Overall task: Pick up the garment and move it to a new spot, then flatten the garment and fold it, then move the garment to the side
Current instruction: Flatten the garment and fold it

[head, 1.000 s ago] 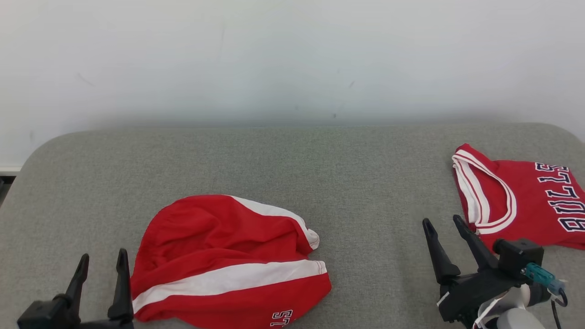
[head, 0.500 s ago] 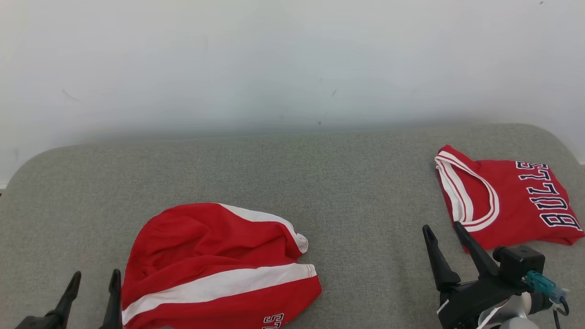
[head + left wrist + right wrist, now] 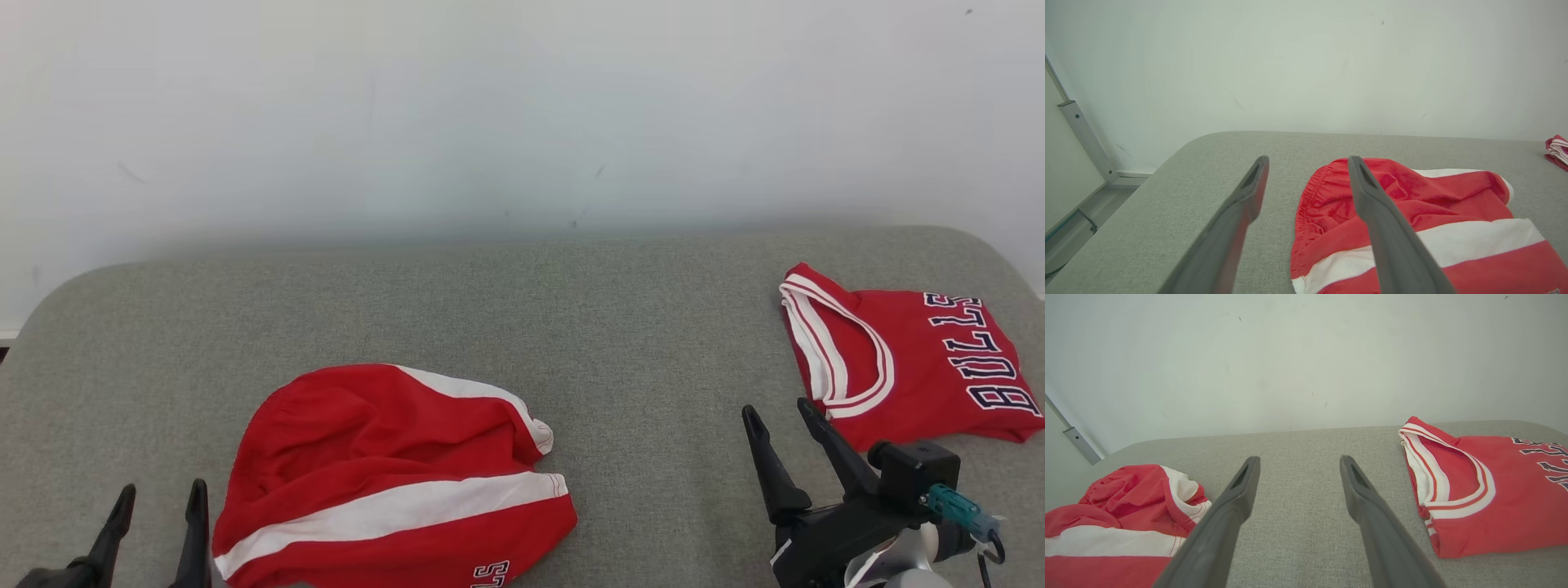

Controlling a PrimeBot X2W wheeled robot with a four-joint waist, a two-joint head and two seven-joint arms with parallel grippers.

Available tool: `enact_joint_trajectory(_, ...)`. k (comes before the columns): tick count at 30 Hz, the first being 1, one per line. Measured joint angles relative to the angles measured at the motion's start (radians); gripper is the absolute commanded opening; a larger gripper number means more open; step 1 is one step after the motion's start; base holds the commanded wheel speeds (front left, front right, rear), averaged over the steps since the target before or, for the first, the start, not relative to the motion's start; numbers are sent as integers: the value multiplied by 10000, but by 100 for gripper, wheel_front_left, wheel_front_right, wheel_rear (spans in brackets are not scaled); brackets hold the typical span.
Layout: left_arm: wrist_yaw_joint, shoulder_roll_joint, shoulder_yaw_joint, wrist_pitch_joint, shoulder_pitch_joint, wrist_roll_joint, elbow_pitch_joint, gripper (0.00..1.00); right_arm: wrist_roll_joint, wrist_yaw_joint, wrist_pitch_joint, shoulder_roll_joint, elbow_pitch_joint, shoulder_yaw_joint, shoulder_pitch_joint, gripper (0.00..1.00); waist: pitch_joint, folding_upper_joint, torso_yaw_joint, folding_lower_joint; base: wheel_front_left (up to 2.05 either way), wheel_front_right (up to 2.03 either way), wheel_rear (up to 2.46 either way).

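The garment (image 3: pixel 392 482) is a pair of red shorts with white stripes, lying crumpled on the grey padded surface (image 3: pixel 637 343) at the lower left of centre. My left gripper (image 3: pixel 162 490) stands open just left of it, apart from the cloth, with nothing between its fingers. In the left wrist view the left gripper (image 3: pixel 1307 159) points past the elastic waistband of the garment (image 3: pixel 1412 212). My right gripper (image 3: pixel 775 407) is open and empty over bare surface, between the shorts and a folded jersey. The right wrist view shows the right gripper (image 3: pixel 1299 458) with the garment (image 3: pixel 1126 514) at its left.
A folded red jersey (image 3: pixel 906 359) with white trim and dark lettering lies at the right edge of the surface, also seen as the jersey (image 3: pixel 1474 490). A white wall (image 3: pixel 522 114) stands behind. The surface's rounded left corner (image 3: pixel 1180 155) drops to the floor beside a metal post (image 3: pixel 1081 134).
The head camera has shifted, so the whole picture slid left and down. My left gripper now shows lower, at the bottom edge. Both garments lie as they did.
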Motion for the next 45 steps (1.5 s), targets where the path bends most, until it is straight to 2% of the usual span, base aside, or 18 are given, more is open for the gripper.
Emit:
enact_joint_trajectory(21, 81, 73, -167, 320, -6, -167, 90, 100, 13, 0, 38, -36, 61, 61, -36, 100, -39, 0, 22, 0, 0, 0, 0)
enact_joint_trajectory(29, 159, 441, -393, 738, -74, 180, 48, 100, 12, 0, 63, -31, 54, 38, -41, 100, 20, 0, 80, 0, 0, 0, 0)
enact_joint_trajectory(45, 153, 504, -550, 1035, -81, 86, -104, 100, 59, 0, 318, -50, 65, 249, -35, 100, 86, 0, 265, 0, 0, 0, 0)
